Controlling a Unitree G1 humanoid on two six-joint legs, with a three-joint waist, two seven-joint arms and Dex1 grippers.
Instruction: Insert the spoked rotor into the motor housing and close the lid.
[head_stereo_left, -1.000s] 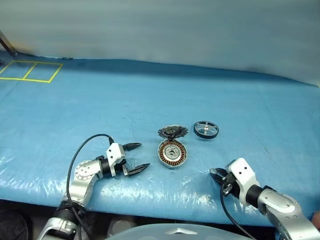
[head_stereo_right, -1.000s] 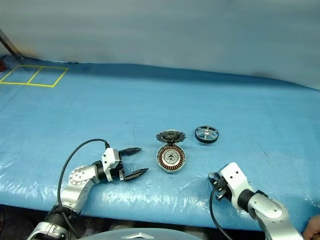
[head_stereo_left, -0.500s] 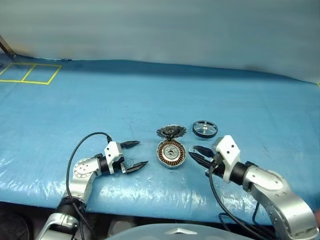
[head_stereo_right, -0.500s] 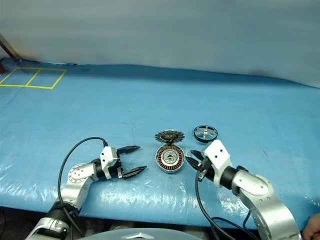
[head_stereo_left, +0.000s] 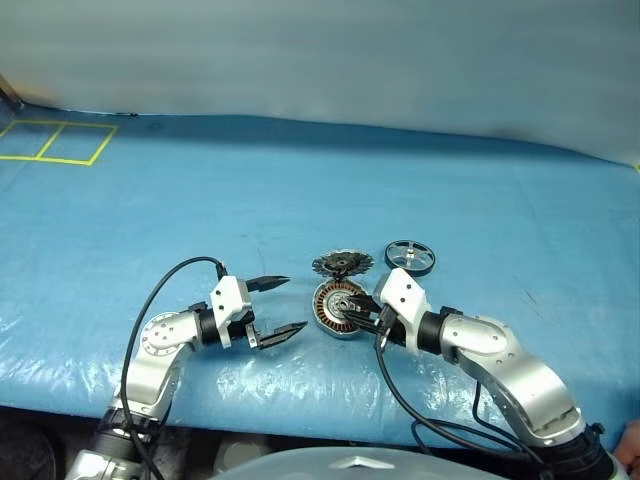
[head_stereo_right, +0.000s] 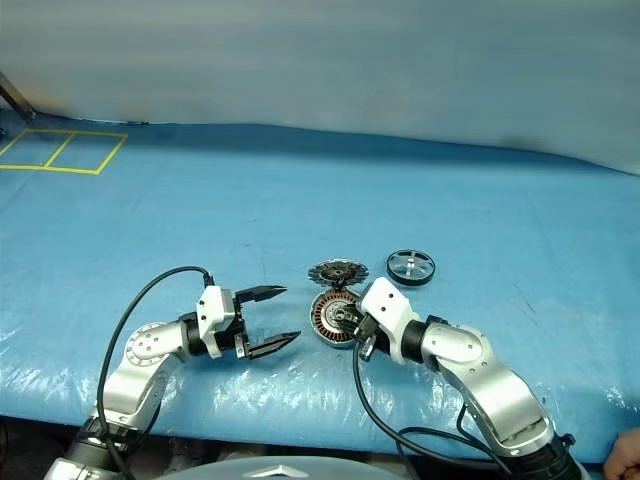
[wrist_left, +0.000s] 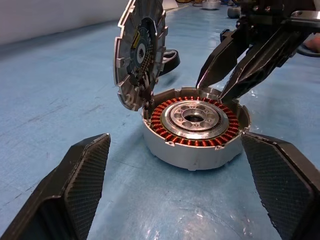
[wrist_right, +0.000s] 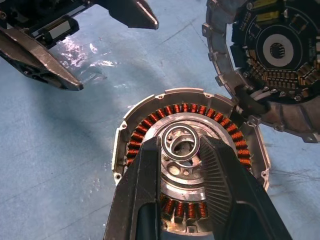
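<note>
From the head views, the motor housing (head_stereo_left: 343, 308) sits near the front edge of the blue tabletop (head_stereo_left: 300, 200), its hinged lid (head_stereo_left: 343, 264) standing open at the housing's twelve o'clock. The spoked rotor (head_stereo_left: 411, 257) lies flat on the tabletop at about two o'clock from the housing, apart from it and untouched. The left gripper (head_stereo_left: 279, 306) hovers at the housing's nine o'clock with its fingers spread wide and empty. The right gripper (head_stereo_right: 345, 322) reaches in from four o'clock, its tips over the housing's centre hub.

The left wrist view shows the housing's copper windings and silver hub bare, with no rotor inside, the lid tilted up on its hinge, and the right gripper's two fingers close together above the hub.

In the right wrist view, the right gripper's fingers stand narrowly parted above the centre hub, gripping a small ring.

I judge that the insertion step has not begun: the rotor is yet to be picked up. Once the small ring is set down, the next move calls for the right gripper to swing to the rotor, open enough to take its black ring, then carry it level over the hub.
</note>
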